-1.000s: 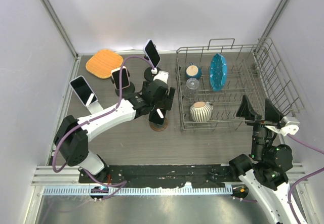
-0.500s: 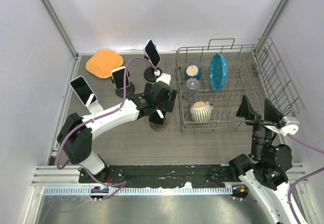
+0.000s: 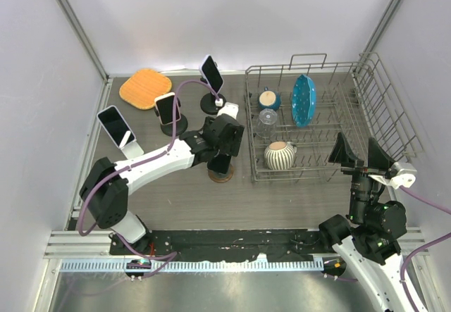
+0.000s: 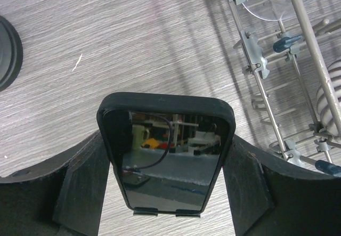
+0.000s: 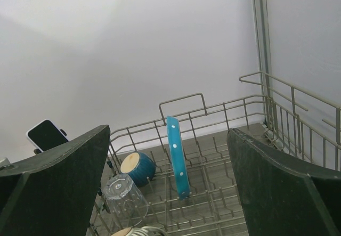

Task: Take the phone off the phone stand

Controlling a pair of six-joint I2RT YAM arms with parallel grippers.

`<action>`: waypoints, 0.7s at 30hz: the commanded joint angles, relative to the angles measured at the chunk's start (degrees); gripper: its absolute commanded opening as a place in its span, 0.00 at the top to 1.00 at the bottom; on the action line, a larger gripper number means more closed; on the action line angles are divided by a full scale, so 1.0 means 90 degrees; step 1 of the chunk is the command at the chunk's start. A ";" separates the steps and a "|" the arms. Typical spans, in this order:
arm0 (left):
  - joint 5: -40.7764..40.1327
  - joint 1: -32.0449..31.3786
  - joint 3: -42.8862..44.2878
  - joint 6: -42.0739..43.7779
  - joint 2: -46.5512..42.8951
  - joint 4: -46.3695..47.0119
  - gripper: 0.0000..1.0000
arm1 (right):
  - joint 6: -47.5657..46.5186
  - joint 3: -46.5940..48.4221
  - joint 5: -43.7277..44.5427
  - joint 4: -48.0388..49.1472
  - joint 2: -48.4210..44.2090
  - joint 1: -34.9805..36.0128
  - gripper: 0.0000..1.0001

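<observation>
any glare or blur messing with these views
Left wrist: the black-cased phone has a glossy screen that mirrors a room, while the grey wood-grain table looks sharp. Top external: bright glare at the wall's foot behind the orange woven mat. Right wrist: the right gripper's fingers are dark and soft; the turquoise dotted plate is clear.

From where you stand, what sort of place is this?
Probably a robot test bench, not a kitchen: white panels wall in the table, two arms are bolted along its edge, and the dish rack and phones on stands look like props.
</observation>
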 commanded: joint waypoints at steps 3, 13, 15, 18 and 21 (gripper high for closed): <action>-0.0203 -0.0060 0.0293 -0.0026 -0.0736 0.0115 0.42 | 0.0049 0.0019 0.0083 0.0256 -0.0057 0.0041 0.04; -0.0778 -0.0002 0.0566 0.0219 -0.1615 -0.0634 0.73 | 0.0078 0.0048 0.0103 0.0217 -0.0057 0.0041 0.03; -0.0867 0.0135 0.0625 0.0199 -0.1819 -0.0889 0.75 | 0.0098 0.0048 0.0093 0.0217 -0.0047 0.0041 0.03; -0.0965 0.0428 0.0615 0.0092 -0.2044 -0.1387 0.75 | 0.0108 0.0068 0.0093 0.0197 -0.0047 0.0041 0.03; -0.0644 0.0867 0.0382 -0.0074 -0.2181 -0.1895 0.75 | 0.0127 0.0078 0.0083 0.0178 -0.0057 0.0041 0.03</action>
